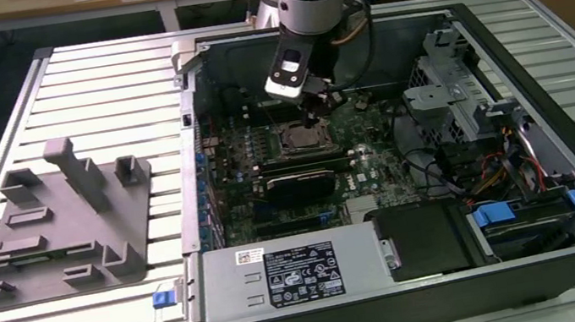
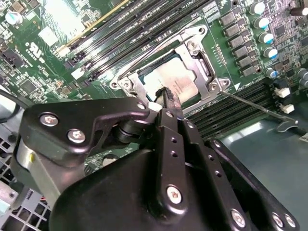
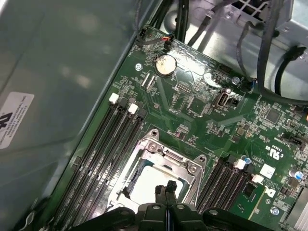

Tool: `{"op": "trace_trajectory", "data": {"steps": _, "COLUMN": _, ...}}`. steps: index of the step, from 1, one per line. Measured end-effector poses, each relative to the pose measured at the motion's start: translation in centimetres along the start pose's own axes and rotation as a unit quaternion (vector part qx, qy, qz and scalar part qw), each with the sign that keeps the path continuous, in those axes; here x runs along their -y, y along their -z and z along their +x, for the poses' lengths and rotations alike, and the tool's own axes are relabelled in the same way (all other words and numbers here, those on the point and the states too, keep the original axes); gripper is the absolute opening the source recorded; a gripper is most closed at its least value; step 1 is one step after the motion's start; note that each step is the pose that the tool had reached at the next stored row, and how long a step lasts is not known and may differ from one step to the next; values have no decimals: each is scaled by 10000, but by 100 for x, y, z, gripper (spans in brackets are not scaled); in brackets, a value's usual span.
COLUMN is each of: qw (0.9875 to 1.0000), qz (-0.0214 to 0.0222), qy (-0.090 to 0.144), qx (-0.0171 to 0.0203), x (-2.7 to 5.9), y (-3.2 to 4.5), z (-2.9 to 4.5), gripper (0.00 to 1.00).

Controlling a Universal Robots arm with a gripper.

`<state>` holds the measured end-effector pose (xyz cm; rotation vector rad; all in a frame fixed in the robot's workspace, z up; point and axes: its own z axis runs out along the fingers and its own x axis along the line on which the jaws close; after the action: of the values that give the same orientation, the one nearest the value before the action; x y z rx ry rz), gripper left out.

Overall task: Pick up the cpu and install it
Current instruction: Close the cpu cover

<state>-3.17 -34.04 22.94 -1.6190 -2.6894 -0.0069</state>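
Observation:
The cpu (image 3: pixel 147 180) is a small square chip with a silvery lid. It lies flat inside the metal-framed socket (image 3: pixel 169 158) on the green motherboard, and I see it in both wrist views. My gripper (image 3: pixel 165 189) hangs just above the cpu's lid with its two black fingers pressed together and nothing between them. In the second wrist view the gripper (image 2: pixel 167 94) points down at the edge of the cpu (image 2: pixel 179 77). In the exterior view the arm reaches into the open computer case and the gripper (image 1: pixel 314 111) hovers over the socket (image 1: pixel 301 136).
Memory slots (image 3: pixel 103 149) flank the socket on both sides. A thin socket lever (image 2: pixel 250 103) lies beside it. A black heatsink block (image 1: pixel 297 183), a power supply (image 1: pixel 293 273), a drive cage (image 1: pixel 461 101) and cables crowd the case. A grey fixture (image 1: pixel 57 221) sits on the table at the exterior view's left.

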Motion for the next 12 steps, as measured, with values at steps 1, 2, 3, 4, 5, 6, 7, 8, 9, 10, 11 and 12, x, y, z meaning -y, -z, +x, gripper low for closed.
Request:
{"op": "trace_trajectory", "data": {"steps": 1, "qw": 10000, "qz": 0, "qy": 31, "qx": 0, "x": 0, "y": 0, "z": 0, "gripper": 11}}
{"op": "trace_trajectory", "data": {"steps": 2, "qw": 10000, "qz": 0, "qy": 62, "qx": 0, "x": 0, "y": 0, "z": 0, "gripper": 11}}
{"op": "trace_trajectory", "data": {"steps": 3, "qw": 10000, "qz": 1, "qy": 93, "qx": 0, "x": 0, "y": 0, "z": 0, "gripper": 11}}
{"op": "trace_trajectory", "data": {"steps": 4, "qw": 9999, "qz": 1, "qy": 123, "qx": 0, "x": 0, "y": 0, "z": 0, "gripper": 11}}
{"op": "trace_trajectory", "data": {"steps": 5, "qw": 9999, "qz": 1, "qy": 157, "qx": 0, "x": 0, "y": 0, "z": 0, "gripper": 11}}
{"op": "trace_trajectory", "data": {"steps": 6, "qw": 9998, "qz": 1, "qy": 184, "qx": 0, "x": 0, "y": 0, "z": 0, "gripper": 11}}
{"op": "trace_trajectory", "data": {"steps": 7, "qw": 9998, "qz": 1, "qy": 217, "qx": 0, "x": 0, "y": 0, "z": 0, "gripper": 11}}
{"op": "trace_trajectory", "data": {"steps": 8, "qw": 9997, "qz": 1, "qy": 247, "qx": -1, "x": 0, "y": 0, "z": 0, "gripper": 11}}
{"op": "trace_trajectory", "data": {"steps": 9, "qw": 9996, "qz": 1, "qy": 278, "qx": -1, "x": 0, "y": 0, "z": 0, "gripper": 11}}
{"op": "trace_trajectory", "data": {"steps": 10, "qw": 9995, "qz": 1, "qy": 308, "qx": -1, "x": 0, "y": 0, "z": 0, "gripper": 11}}
{"op": "trace_trajectory", "data": {"steps": 11, "qw": 9994, "qz": 2, "qy": 336, "qx": -1, "x": 0, "y": 0, "z": 0, "gripper": 11}}
{"op": "trace_trajectory", "data": {"steps": 12, "qw": 9993, "qz": 2, "qy": 366, "qx": -1, "x": 0, "y": 0, "z": 0, "gripper": 11}}
